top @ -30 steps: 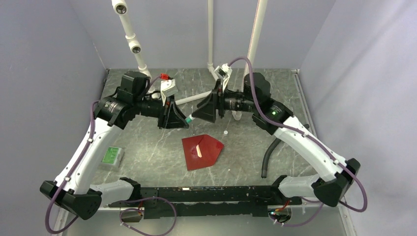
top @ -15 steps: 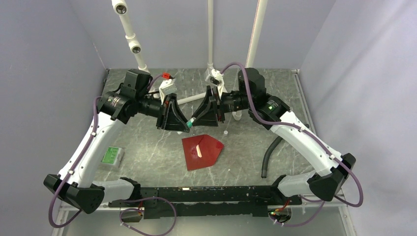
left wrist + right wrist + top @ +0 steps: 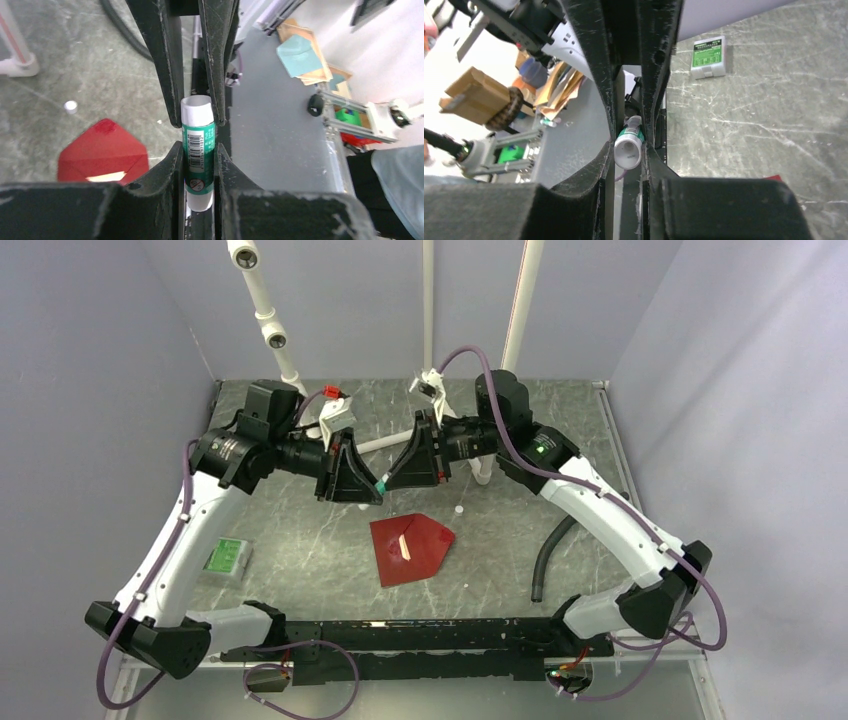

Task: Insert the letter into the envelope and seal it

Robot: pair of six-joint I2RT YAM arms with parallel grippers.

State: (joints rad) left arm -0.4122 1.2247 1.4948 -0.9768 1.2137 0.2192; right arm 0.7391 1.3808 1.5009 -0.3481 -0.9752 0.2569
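The dark red envelope (image 3: 412, 550) lies flat mid-table with its pointed flap open; it also shows in the left wrist view (image 3: 102, 156). A pale sliver of the letter (image 3: 405, 545) shows at the envelope's mouth, and in the left wrist view (image 3: 106, 176). My left gripper (image 3: 374, 490) and right gripper (image 3: 392, 480) meet tip to tip above the table behind the envelope. Between them is a green-and-white glue stick (image 3: 198, 150). The left gripper (image 3: 198, 152) is shut on its body. The right gripper (image 3: 629, 145) is shut on its white end (image 3: 628, 151).
A small white cap (image 3: 458, 510) lies on the table right of the grippers. A green-and-white card packet (image 3: 226, 556) lies at the left. A black hose (image 3: 548, 555) lies at the right. White pipes (image 3: 428, 310) stand at the back.
The right gripper has closed on the glue stick. The envelope and letter have not moved.
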